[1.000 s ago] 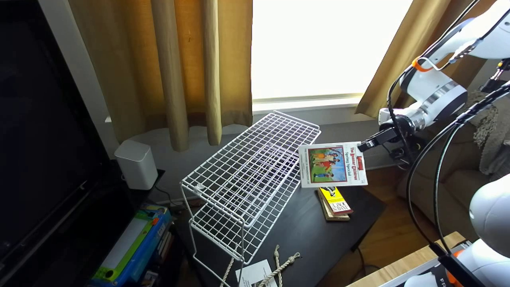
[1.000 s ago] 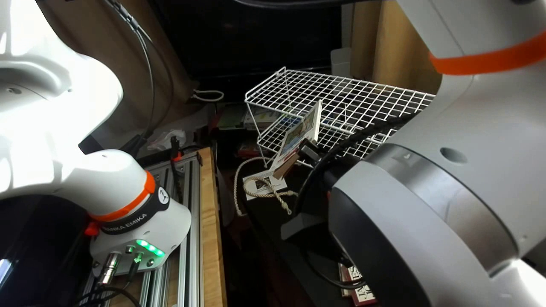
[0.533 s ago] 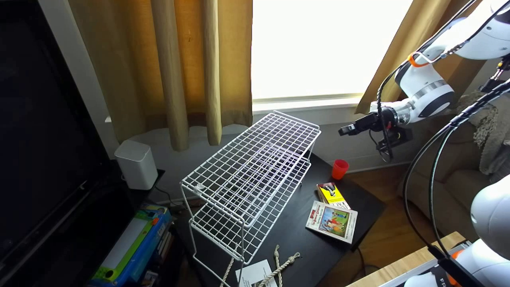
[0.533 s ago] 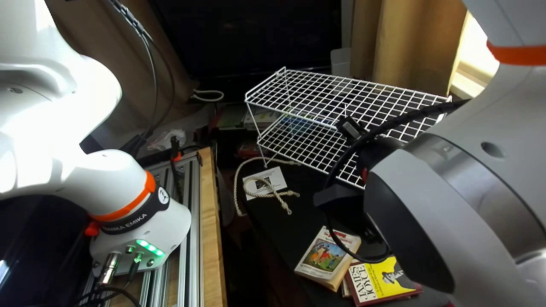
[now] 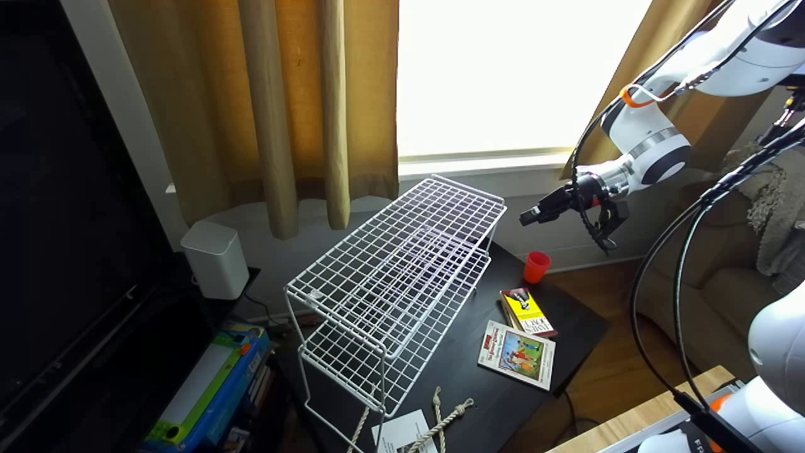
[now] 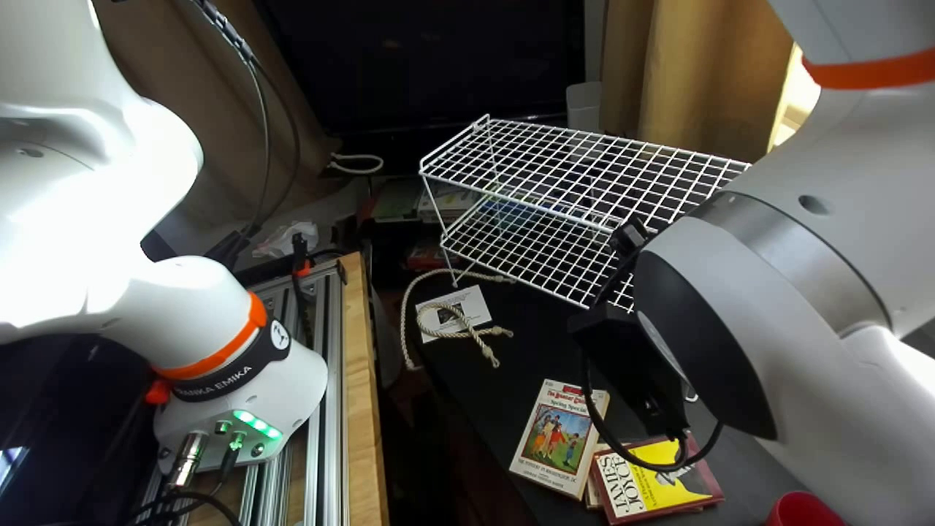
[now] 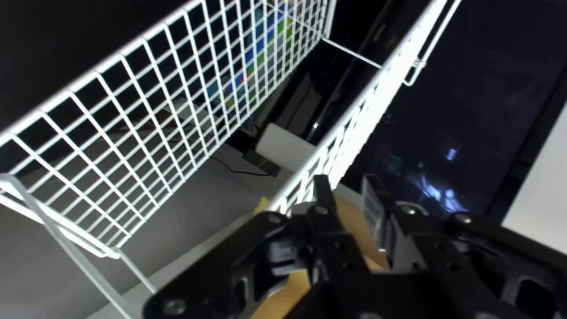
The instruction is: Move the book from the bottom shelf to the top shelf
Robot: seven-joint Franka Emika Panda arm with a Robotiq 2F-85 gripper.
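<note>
Hanging slightly spread, the gripper (image 7: 347, 185) has open room beside the edge of the top shelf (image 5: 396, 246).

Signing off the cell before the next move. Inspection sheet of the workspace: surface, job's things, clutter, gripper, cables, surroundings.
Surface: black tabletop carrying the white wire rack.
Job's things: Boxcar Children book, cover up on the tabletop, contact with the James Joyce book beside it unclear; it is on neither the bottom shelf nor the top shelf.
Clutter: red cup; rope lying across a printed sheet.
Gripper: in mid-air, jaws a little apart, nothing seen between them.
Cables: black, hanging in loops beside the arm.
Surroundings: bright window, tan curtains, dark flat screen.
</note>
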